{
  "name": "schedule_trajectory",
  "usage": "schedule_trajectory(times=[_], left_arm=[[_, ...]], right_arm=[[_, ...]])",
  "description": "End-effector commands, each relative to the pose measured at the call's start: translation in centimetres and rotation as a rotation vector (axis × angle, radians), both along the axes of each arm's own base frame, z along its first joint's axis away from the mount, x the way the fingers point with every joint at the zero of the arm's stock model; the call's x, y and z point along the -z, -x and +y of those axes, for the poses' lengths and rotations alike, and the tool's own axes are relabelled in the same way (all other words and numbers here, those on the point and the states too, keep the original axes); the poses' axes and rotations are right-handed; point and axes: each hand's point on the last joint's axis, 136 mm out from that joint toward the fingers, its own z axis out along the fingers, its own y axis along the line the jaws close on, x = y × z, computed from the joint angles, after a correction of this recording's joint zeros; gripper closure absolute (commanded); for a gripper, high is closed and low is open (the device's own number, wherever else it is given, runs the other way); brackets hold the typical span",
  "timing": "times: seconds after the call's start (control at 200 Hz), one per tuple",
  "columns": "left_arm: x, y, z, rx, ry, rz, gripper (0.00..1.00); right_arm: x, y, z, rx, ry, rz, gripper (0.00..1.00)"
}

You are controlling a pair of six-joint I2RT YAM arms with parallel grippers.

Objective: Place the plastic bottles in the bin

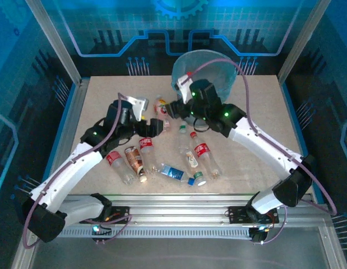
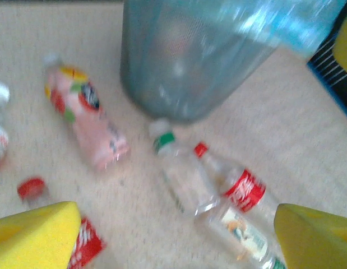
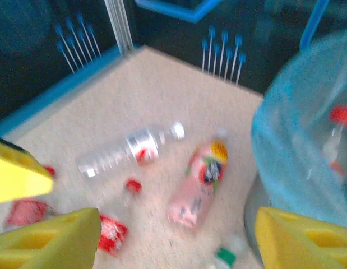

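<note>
As both arms crowd the desk (image 1: 106,92), top view: left hand (image 1: 155,127) and right hand (image 1: 174,109) near each other, left of the bin (image 1: 209,67); they could clash. Left wrist: fingers apart, empty; clear bottles (image 2: 184,174) lie close together, double grab likely. Right wrist: fingers apart, empty; pink bottle (image 3: 198,185) may roll if nudged.

Robot lab cell: aluminium frame posts (image 1: 54,39), blue circuit-print wall panels (image 1: 106,28), beige benchtop (image 1: 100,89).
</note>
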Motion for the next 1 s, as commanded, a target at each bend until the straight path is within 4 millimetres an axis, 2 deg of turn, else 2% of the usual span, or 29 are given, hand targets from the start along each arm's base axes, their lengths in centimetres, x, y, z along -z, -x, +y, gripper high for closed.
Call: schedule_trajectory(times=[0.0,0.105,0.165,0.345,0.485,0.66,0.76,0.995], left_arm=[[3.0,2.0,0.3,0.001,0.024,0.119,0.1],[4.8,3.0,-0.5,0.045,0.049,0.178,0.12],[5.5,3.0,-0.9,0.049,0.064,0.201,0.12],[6.1,2.6,-2.5,0.066,0.088,0.232,0.12],[6.1,2.6,-4.3,0.097,0.083,0.253,0.12],[6.7,3.3,-6.4,0.155,0.044,0.271,0.13],[6.9,3.6,-6.9,0.169,0.024,0.281,0.12],[5.9,3.4,-7.0,0.167,0.018,0.243,0.12]], right_arm=[[6.1,1.6,-2.9,0.04,0.14,0.071,0.28],[11.2,2.5,-5.4,0.092,0.211,0.158,0.28],[13.5,2.8,-6.9,0.127,0.246,0.214,0.28],[17.9,2.8,-10.0,0.226,0.275,0.318,0.24],[20.5,2.1,-11.2,0.266,0.295,0.395,0.21],[23.0,1.5,-11.4,0.275,0.33,0.461,0.19],[24.2,1.6,-11.4,0.276,0.326,0.509,0.19],[26.4,2.3,-12.0,0.273,0.355,0.586,0.19]])
